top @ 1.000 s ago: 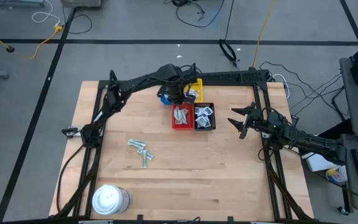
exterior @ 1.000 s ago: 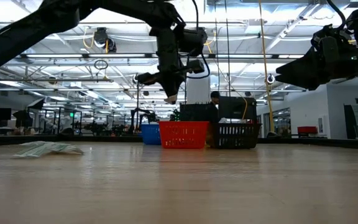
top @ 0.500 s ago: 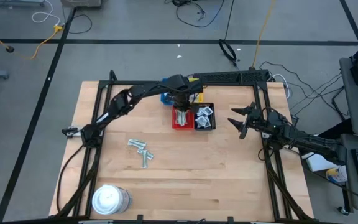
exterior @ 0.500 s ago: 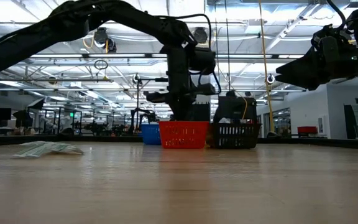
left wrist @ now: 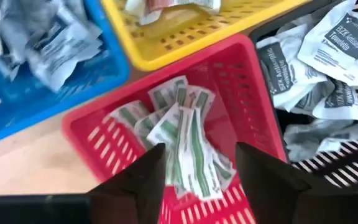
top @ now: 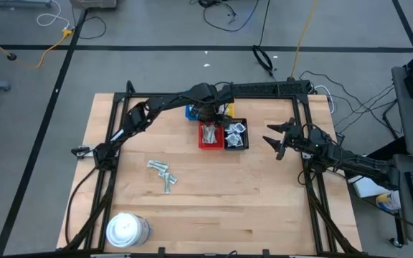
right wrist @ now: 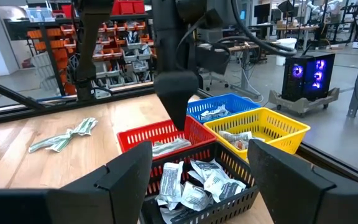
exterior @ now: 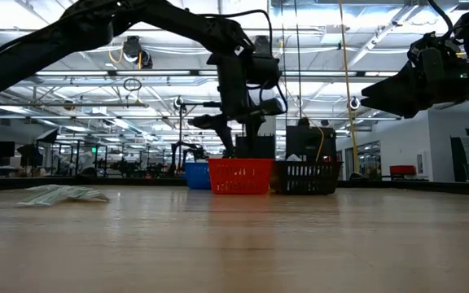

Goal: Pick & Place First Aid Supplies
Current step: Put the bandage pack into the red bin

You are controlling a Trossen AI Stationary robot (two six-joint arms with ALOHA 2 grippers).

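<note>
Strips [left wrist: 188, 152] — inside red tray's [left wrist: 253, 99] rim

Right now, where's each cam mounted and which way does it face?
High: overhead, straight down on table; both arms visible.
Low: tabletop height, looking level at red tray; left end effector hangs above it.
Left wrist: down into red tray holding strip packets; own fingers open.
Right wrist: across the trays; own open fingers.
Shared: red tray in all four.
</note>
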